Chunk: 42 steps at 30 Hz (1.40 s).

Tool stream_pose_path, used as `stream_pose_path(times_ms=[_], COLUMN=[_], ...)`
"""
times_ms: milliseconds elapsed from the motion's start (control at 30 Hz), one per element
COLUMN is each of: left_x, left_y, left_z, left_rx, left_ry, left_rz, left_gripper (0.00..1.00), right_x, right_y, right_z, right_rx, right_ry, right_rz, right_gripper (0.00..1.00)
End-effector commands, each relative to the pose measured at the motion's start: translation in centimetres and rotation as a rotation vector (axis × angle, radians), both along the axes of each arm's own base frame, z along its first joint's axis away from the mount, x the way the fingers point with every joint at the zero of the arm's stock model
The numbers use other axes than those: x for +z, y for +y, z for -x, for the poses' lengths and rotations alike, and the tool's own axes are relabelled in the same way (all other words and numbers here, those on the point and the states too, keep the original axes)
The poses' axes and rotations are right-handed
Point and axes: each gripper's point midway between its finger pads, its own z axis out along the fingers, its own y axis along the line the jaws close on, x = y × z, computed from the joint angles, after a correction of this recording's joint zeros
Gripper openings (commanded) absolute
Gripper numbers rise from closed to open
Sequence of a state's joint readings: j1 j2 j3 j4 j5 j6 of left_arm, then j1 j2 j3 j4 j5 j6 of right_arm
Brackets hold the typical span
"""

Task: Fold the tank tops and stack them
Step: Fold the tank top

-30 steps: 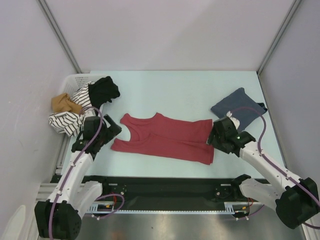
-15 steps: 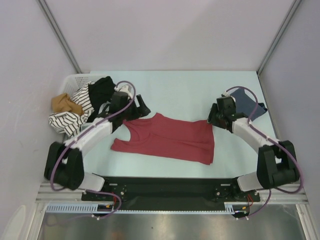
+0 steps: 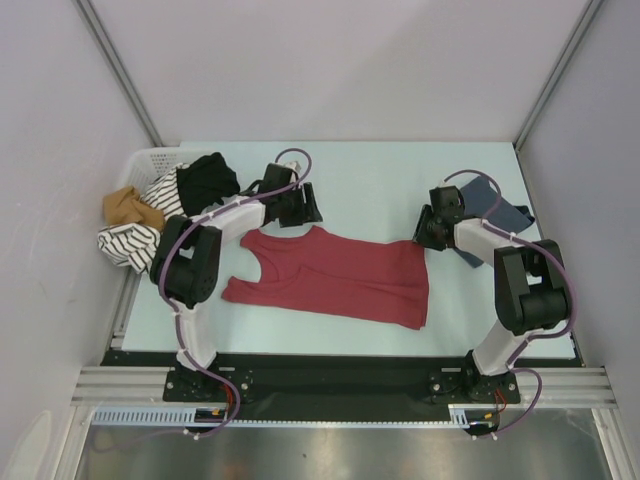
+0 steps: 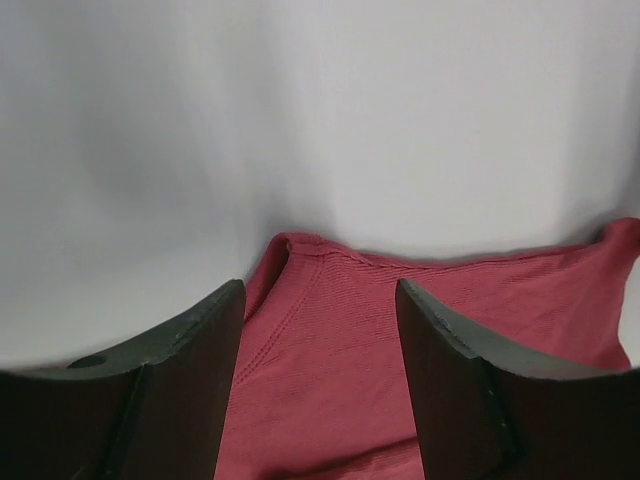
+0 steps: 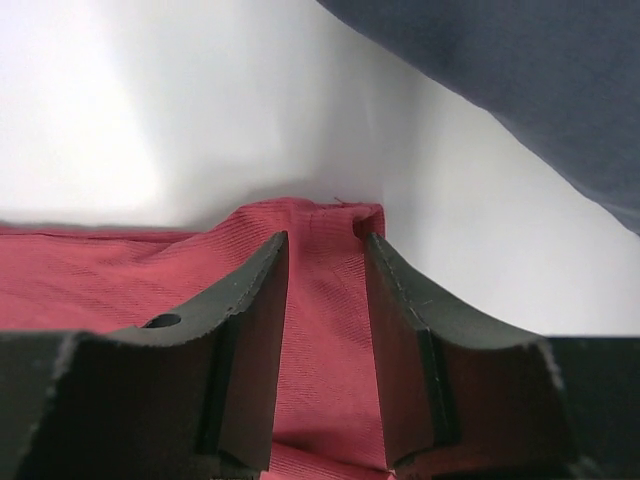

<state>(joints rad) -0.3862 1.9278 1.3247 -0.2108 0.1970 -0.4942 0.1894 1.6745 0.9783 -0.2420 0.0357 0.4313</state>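
At the middle of the pale table (image 3: 370, 175): one plain brick-red cloth tank top (image 3: 335, 275), spread flat with its near long side folded in. Its straps point to the left of the frame and its hem to the right.

At the right of the frame: one slate blue-grey tank top (image 3: 503, 213) with darker trim, folded small. It lies near the red hem but apart from it, with bare table between.

At the upper left: one white plastic basket (image 3: 148, 156) holding striped, black and tan garments.

Left pincer (image 4: 320, 300): set down over the underarm corner on the upper edge, jaws standing well apart either side of the ribbed cloth, nothing gripped.

Right pincer (image 5: 325, 250): set at the upper hem corner, jaws narrower, the corner lying between them, no hold evident.

Hazards, as judged:
- The underarm corner is narrow, so a pinch on its edge alone could slip on lifting.
- The hem corner looks turned over, so catching one layer could skew the fold.
- The right arm lies across the blue-grey top, so a careless sweep could drag it open.
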Motion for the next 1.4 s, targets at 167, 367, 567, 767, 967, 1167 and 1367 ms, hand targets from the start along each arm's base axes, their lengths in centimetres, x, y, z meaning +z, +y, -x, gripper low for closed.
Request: stream_pose_path(times_ms=[167, 367, 567, 767, 967, 1167, 1367], left_x=[-0.6, -2.0, -3.4, -4.5, -4.2, -3.4, -2.8], left_y=[-2.6, -2.5, -1.7, -1.8, -1.5, -1.4, -1.0], left_z=[-0.9, -1.0, -1.2, -1.6, -2.1, -2.5, -1.5], left_rx=[-0.081, -0.073, -0.040, -0.038, -0.029, -0.032, -0.032], left_ry=[-0.002, 0.027, 0.050, 0.078, 0.064, 0.042, 0.023], left_rz=[-0.021, -0.069, -0.120, -0.137, -0.155, -0.164, -0.157], left_gripper=[0.61, 0.50, 0.49, 0.31, 0.00, 0.00, 0.00], right_x=[-0.3, -0.4, -0.6, -0.8, -0.5, 0.3, 1.4], right_y=[-0.6, -1.4, -2.0, -2.1, -2.3, -2.3, -2.1], right_z=[-3.1, -3.1, -3.5, -3.6, -3.5, -3.6, -2.8], right_rx=[-0.044, -0.075, -0.104, -0.107, -0.118, -0.113, -0.103], right_ry=[-0.063, -0.070, -0.083, -0.080, -0.090, -0.120, -0.158], right_rz=[0.038, 0.080, 0.103, 0.111, 0.114, 0.103, 0.083], right_gripper=[0.45, 0.44, 0.40, 0.21, 0.00, 0.00, 0.00])
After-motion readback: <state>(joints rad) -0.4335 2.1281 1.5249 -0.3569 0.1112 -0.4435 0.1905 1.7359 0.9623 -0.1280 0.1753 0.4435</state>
